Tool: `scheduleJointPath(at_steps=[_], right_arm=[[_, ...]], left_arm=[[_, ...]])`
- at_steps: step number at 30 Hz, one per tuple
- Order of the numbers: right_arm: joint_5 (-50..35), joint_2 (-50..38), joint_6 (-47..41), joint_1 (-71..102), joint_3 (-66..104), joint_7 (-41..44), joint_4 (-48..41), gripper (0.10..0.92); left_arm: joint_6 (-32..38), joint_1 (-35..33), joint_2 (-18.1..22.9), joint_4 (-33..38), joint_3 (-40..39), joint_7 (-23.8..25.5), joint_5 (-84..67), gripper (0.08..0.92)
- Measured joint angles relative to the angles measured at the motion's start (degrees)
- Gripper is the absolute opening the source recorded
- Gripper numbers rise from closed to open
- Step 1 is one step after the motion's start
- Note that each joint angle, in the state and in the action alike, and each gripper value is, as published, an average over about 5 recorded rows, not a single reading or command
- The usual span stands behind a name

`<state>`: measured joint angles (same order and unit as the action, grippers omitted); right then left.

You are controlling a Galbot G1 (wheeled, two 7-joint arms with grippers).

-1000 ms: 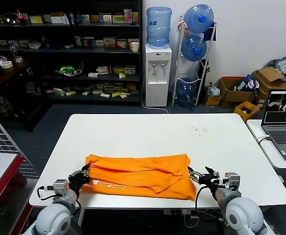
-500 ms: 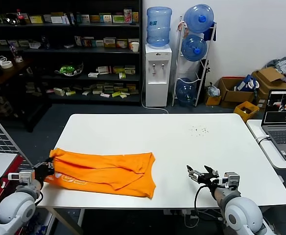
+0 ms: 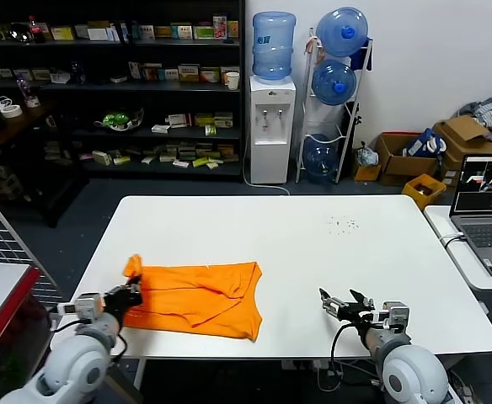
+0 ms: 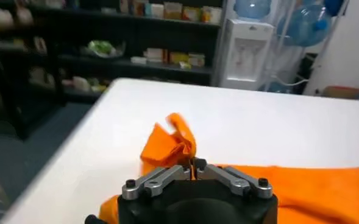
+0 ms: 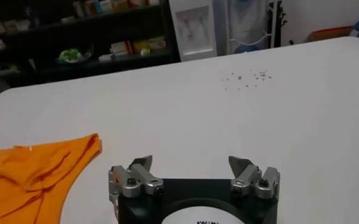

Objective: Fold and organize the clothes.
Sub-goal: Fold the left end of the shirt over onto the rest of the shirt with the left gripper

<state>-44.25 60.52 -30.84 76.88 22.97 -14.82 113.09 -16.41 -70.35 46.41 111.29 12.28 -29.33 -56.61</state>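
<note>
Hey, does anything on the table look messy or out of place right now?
The orange T-shirt is rumpled, its left end bunched upward where the left gripper pinches it. Small dark specks dot the white table. The right gripper sits open, holding nothing.

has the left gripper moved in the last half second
Yes. Still shut on the shirt, the left gripper has swung from past the table's left edge back in over it, toward the right gripper, bunching the shirt's left end.

T-shirt (image 3: 197,296) bright orange, white-lettered; table (image 3: 313,236) white; water bottles (image 3: 273,45) translucent blue; pincers black, silver
</note>
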Motion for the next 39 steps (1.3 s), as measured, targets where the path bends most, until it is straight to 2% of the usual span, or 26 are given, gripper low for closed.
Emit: scheduleJointPath(at_steps=[11,21,24,31,39], right_arm=[[1.04,1.90,-0.10,1.35,0.31,-0.24,0.34,0.823],[1.14,2.21,-0.11,1.15,0.05,-0.28,-0.22,0.823],[1.20,2.35,-0.11,1.08,-0.12,-0.28,-0.39,0.823],[1.26,2.39,-0.11,1.14,-0.23,-0.28,-0.44,0.823],[1.26,2.28,-0.01,1.02,-0.38,-0.14,-0.61,0.823]], left_arm=[[-2.79,9.44,12.22,0.52,-10.95,-7.57,-2.50,0.108],[-3.71,12.23,17.95,-0.35,-16.02,-10.18,-2.29,0.120],[-3.75,13.05,19.30,-0.61,-16.74,-10.68,-2.37,0.169],[-3.96,13.87,21.33,-0.73,-17.22,-11.42,-2.65,0.367],[-4.06,12.18,19.19,1.24,-15.01,-11.11,-4.11,0.593]])
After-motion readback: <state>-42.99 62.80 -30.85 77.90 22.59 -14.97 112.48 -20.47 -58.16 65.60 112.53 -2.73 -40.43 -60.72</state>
